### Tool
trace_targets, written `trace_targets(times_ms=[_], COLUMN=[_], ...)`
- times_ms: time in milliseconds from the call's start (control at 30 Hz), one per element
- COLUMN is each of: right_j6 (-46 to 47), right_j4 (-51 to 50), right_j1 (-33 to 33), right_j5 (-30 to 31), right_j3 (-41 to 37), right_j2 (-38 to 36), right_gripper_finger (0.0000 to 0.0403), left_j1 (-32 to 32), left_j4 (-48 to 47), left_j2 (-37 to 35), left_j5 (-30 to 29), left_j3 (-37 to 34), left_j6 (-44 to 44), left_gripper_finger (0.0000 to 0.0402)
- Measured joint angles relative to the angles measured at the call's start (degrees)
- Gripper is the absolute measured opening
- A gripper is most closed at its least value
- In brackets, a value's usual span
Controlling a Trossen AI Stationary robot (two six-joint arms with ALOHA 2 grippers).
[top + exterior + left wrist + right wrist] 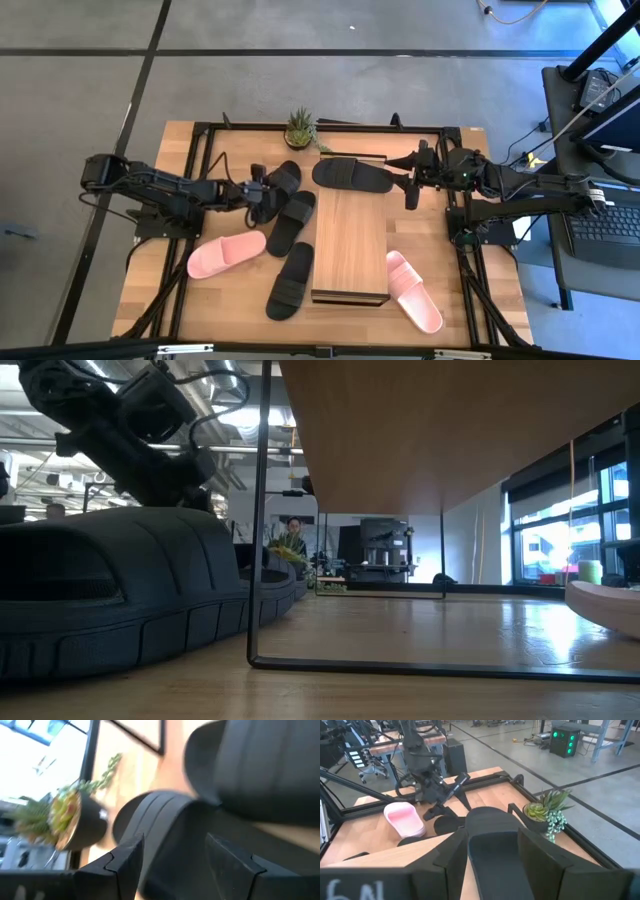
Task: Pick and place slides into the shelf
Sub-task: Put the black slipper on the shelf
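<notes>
One black slide [352, 175] lies across the shelf [350, 250], grasped by the right end effector [411, 187]. Five slides remain on the tabletop [240, 300] beside the shelf; the left end effector [258, 190] hangs released over one.

Even, diffuse light falls on my table [240, 300] from overhead; shadows under my arms are soft and short. Daylight from the windows [560, 530] on the right lays a glare streak across the wood in the low view. My left wrist view is heavily blurred, its sky corner blown out white. The near black slide [110, 590] looms out of focus, dark and underexposed.
</notes>
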Motion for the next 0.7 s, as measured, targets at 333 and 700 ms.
trace_targets(times_ms=[333, 700], right_j6=[0.11, 0.00], right_j4=[-0.12, -0.51], right_j1=[0.00, 0.00], right_j5=[0.00, -0.01], right_j3=[-0.01, 0.00], right_j2=[0.00, 0.00], right_gripper_finger=[0.0173, 0.0173], left_j1=[-6.51, -12.27], left_j4=[-8.68, -14.16], left_j2=[0.00, -0.02], left_j5=[1.01, 5.30], left_j3=[5.92, 10.14], left_j6=[-4.91, -9.43], left_gripper_finger=[0.0204, 0.0204])
